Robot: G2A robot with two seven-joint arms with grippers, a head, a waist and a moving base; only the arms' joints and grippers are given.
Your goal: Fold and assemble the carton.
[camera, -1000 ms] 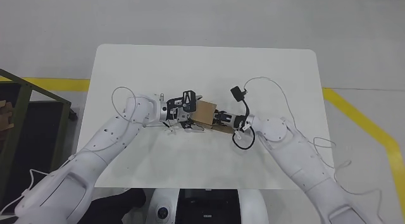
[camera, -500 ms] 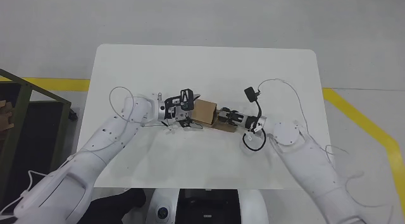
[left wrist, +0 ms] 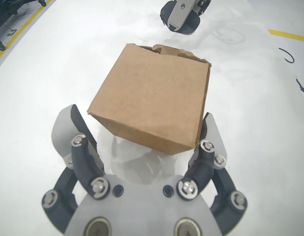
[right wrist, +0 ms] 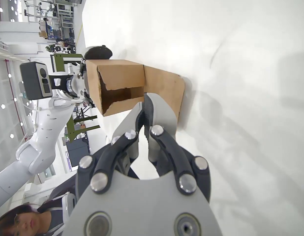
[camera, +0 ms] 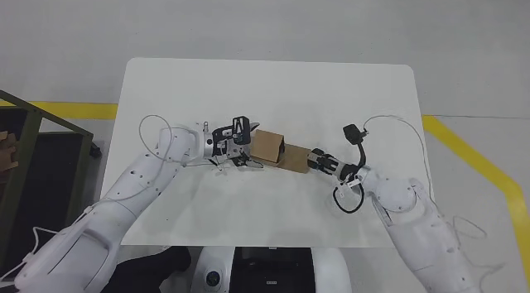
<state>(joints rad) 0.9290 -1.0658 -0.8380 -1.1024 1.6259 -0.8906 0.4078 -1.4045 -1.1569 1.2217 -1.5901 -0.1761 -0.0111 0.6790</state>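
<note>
Support looked to be the job at the left: the left pincer [left wrist: 141, 111] stood spread around the closed end of the carton [left wrist: 152, 94], one finger against a corner edge of the box and the other just clear of it. The box was thus bracketed rather than squeezed, likely to stop it sliding when pushed from the far side. The carton lay on its side near the middle of the white surface [camera: 331, 94], already squared up, its closed end toward that pincer and its open mouth [right wrist: 117, 96] turned the other way, the rim there ragged. From the mouth a long flap [right wrist: 164, 87] lay flat on the surface, unfolded, pointing toward the right arm. At or just beside its free end sat the right pincer [right wrist: 144, 106], fingers pressed together with nothing seen between them, low and aimed at the opening; closed up like that it would serve as a blunt pusher. By my judgement the flap had yet to be lifted and tucked in, and the thin board could buckle if pressed off-centre
</note>
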